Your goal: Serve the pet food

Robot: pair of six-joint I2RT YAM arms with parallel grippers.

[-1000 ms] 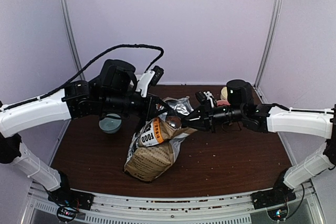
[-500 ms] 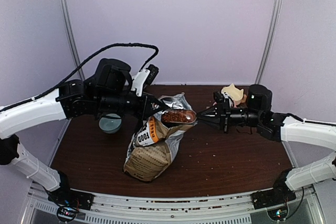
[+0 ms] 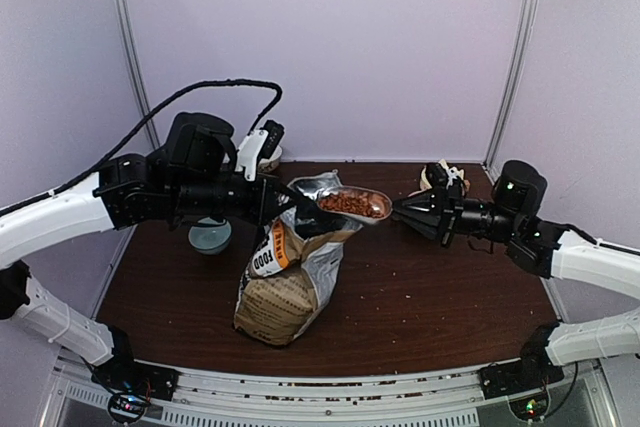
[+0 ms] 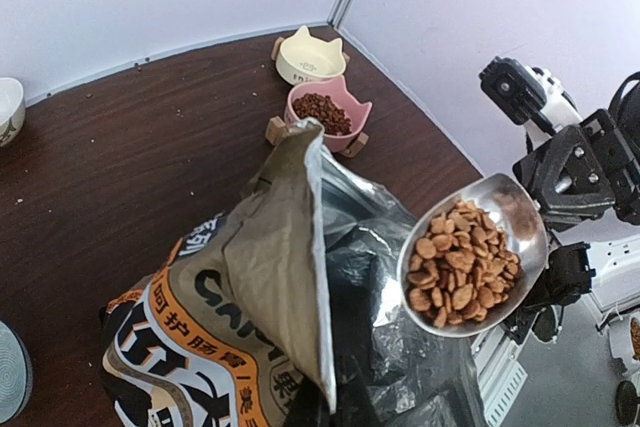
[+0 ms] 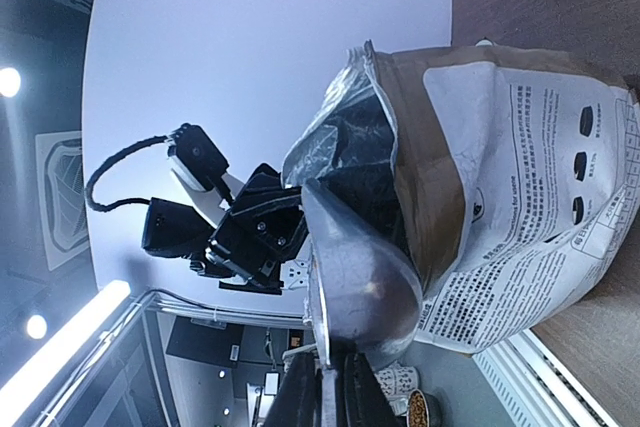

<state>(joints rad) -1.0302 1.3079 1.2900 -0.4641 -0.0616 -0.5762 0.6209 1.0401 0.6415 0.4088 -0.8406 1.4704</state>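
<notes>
The brown kraft pet food bag [image 3: 285, 282] stands mid-table, its top open and foil lining showing. My left gripper [image 3: 287, 209] is shut on the bag's top edge and holds it up; in the left wrist view it [image 4: 325, 410] pinches the bag [image 4: 225, 287] at the bottom. My right gripper [image 3: 402, 209] is shut on the handle of a metal scoop [image 3: 356, 204]. The scoop, full of reddish-brown kibble [image 4: 459, 269], hangs beside the bag's mouth. The right wrist view shows the scoop's underside [image 5: 365, 287] above my gripper [image 5: 335, 389].
A pink bowl [image 4: 328, 107] holding kibble and a cream cat-eared bowl [image 4: 309, 55] stand at the back right. A grey-blue bowl [image 3: 210, 237] sits left of the bag under my left arm. A white bowl [image 4: 8, 107] is at the back. Stray kibble lies on the table [image 3: 440, 287].
My right gripper has drawn the scoop, now full of kibble, out of the bag and moved right. My left gripper has raised the bag's top and shifted a little left.
</notes>
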